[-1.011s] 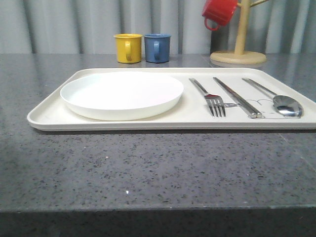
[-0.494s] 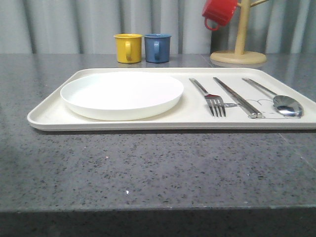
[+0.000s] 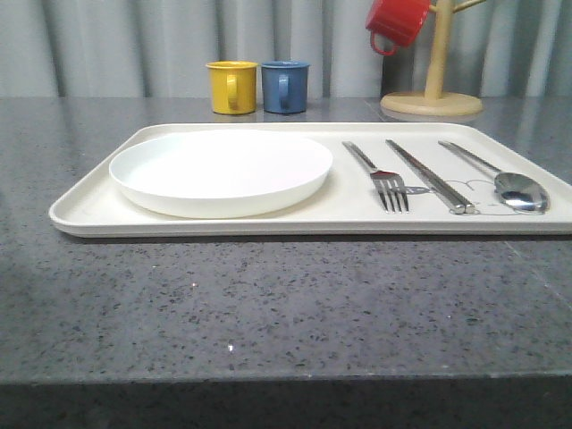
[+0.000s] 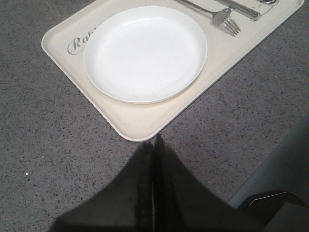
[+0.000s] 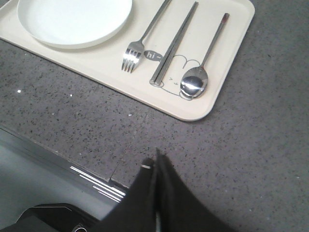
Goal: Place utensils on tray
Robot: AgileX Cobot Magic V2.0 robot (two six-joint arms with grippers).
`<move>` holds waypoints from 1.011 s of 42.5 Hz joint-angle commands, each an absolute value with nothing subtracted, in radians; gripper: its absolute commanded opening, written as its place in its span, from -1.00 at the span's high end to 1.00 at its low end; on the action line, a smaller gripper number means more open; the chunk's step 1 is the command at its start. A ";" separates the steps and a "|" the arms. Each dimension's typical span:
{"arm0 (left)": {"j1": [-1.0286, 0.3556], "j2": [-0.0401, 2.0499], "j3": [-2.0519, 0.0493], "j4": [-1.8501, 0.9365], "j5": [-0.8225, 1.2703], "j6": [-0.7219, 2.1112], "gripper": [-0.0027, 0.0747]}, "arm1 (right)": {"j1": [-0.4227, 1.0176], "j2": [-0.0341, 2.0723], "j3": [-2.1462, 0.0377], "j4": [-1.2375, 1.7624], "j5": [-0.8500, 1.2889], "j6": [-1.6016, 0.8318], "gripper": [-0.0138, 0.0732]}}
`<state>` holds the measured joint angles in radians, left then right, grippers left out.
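Front view: dark speckled surface point(image 3: 268, 313) carries the tray point(image 3: 89, 210), sitting square across the middle, and everything the task wants looks already on it. Plate point(image 3: 221, 170) lies flat on the tray's left half. Right half holds three pieces laid side by side, apart from each other, roughly parallel: fork point(image 3: 380, 177) nearest the plate, tines toward the robot; chopsticks point(image 3: 432, 177) in the middle, the pair touching along their length; spoon point(image 3: 509, 183) farthest right, bowl toward the robot. Right wrist view confirms it: fork point(image 5: 140, 41), chopsticks point(image 5: 174, 43) and spoon point(image 5: 203, 63) all inside the rim, chopstick tips and spoon bowl resting over the printed rabbit. Left wrist view has the plate point(image 4: 145, 53) fully within the tray point(image 4: 130, 128), covering part of the script. Nothing of the set is left on the bare surface as far as these views reach. Left gripper point(image 4: 154, 145) is pressed together, empty, hanging over the surface just off the tray's near corner. Right gripper point(image 5: 157, 162) is likewise closed on nothing, over bare surface near the tray's edge by the spoon. Judgement: placing is done; nothing left but parking the arms. Behind the tray: yellow mug point(image 3: 231, 87), blue mug point(image 3: 285, 86), red mug point(image 3: 397, 22) on a wooden stand point(image 3: 433, 89), not part of the job.
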<state>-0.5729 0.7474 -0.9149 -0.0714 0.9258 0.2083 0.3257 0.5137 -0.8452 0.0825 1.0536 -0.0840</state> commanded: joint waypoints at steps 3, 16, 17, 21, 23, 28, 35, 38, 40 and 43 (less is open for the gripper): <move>-0.580 0.735 -0.941 -0.083 0.852 0.201 0.98 | 0.327 0.518 -0.867 0.079 0.991 -0.089 0.84; -0.289 0.570 -0.815 -0.059 0.731 0.203 0.98 | 0.327 0.518 -0.867 0.079 0.990 -0.089 0.84; -0.261 0.548 -0.799 -0.048 0.718 0.203 0.98 | 0.327 0.518 -0.867 0.079 0.990 -0.089 0.84; -0.180 0.468 -0.704 -0.017 0.635 0.203 0.98 | 0.327 0.518 -0.867 0.079 0.990 -0.089 0.84; -0.148 0.418 -0.642 -0.017 0.563 0.203 0.98 | 0.327 0.518 -0.867 0.079 0.990 -0.089 0.84; -0.074 0.269 -0.470 -0.021 0.391 0.203 0.98 | 0.327 0.518 -0.867 0.079 0.990 -0.089 0.84; 0.004 0.085 -0.242 -0.063 0.209 0.203 0.98 | 0.327 0.518 -0.867 0.079 0.990 -0.089 0.84; 0.021 0.027 -0.147 -0.083 0.115 0.203 0.98 | 0.327 0.518 -0.867 0.079 0.990 -0.089 0.84; 0.028 0.000 -0.093 -0.095 0.051 0.203 0.98 | 0.327 0.518 -0.867 0.079 0.990 -0.089 0.84; 0.030 -0.029 -0.032 -0.131 -0.010 0.203 0.98 | 0.327 0.518 -0.867 0.079 0.990 -0.089 0.84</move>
